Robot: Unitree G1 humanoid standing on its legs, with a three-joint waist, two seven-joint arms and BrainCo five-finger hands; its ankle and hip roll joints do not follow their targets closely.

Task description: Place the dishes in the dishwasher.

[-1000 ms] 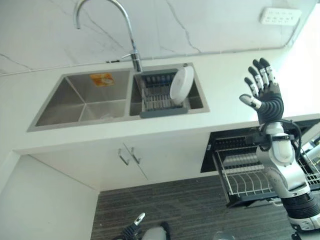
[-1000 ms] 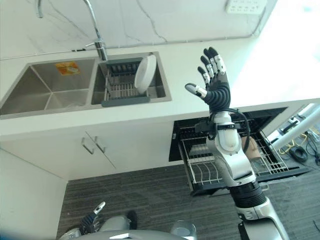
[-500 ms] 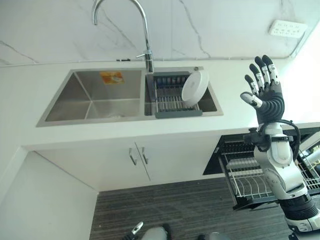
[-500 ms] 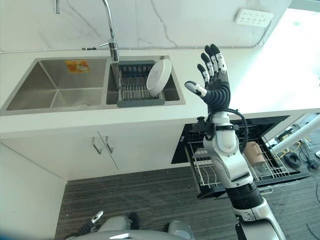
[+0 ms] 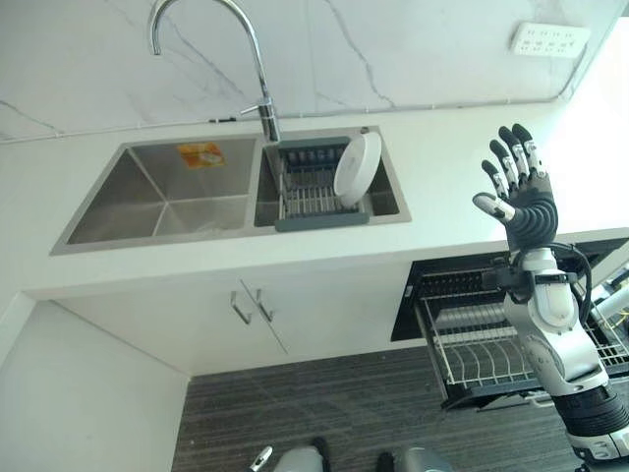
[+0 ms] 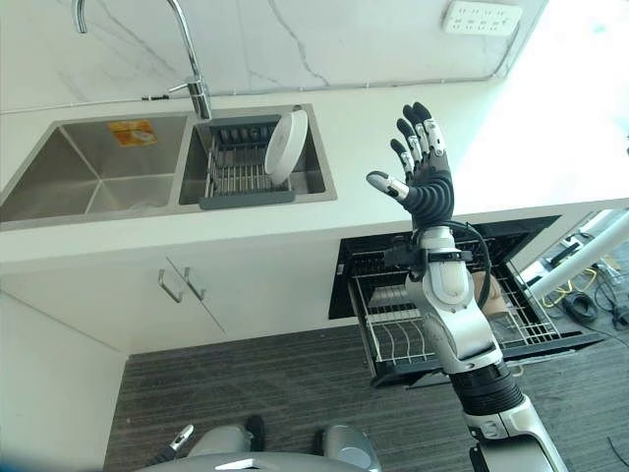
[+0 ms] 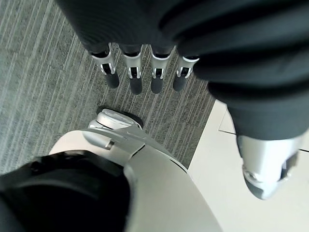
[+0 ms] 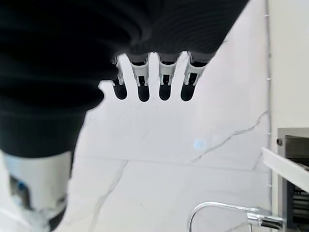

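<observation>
A white plate (image 5: pixel 357 167) stands on edge in a grey dish rack (image 5: pixel 313 200) inside the right basin of the steel sink (image 5: pixel 167 206). My right hand (image 5: pixel 523 197) is raised over the counter's front edge, to the right of the sink, open with spread fingers (image 8: pixel 143 79) and holding nothing. Below it the dishwasher stands open with its wire rack (image 5: pixel 474 354) pulled out. A tan object (image 6: pixel 484 287) sits in that rack. My left hand (image 7: pixel 134 73) hangs low over the floor, open and holding nothing.
A tall curved faucet (image 5: pixel 257 88) rises behind the sink. White cabinet doors with handles (image 5: pixel 251 305) sit under the counter. A wall socket (image 5: pixel 548 39) is at the back right. Dark striped flooring (image 5: pixel 344 413) lies in front.
The camera has swung, shifting the whole scene. My right hand stays raised and open, and the plate rests in the same spot in the rack.
</observation>
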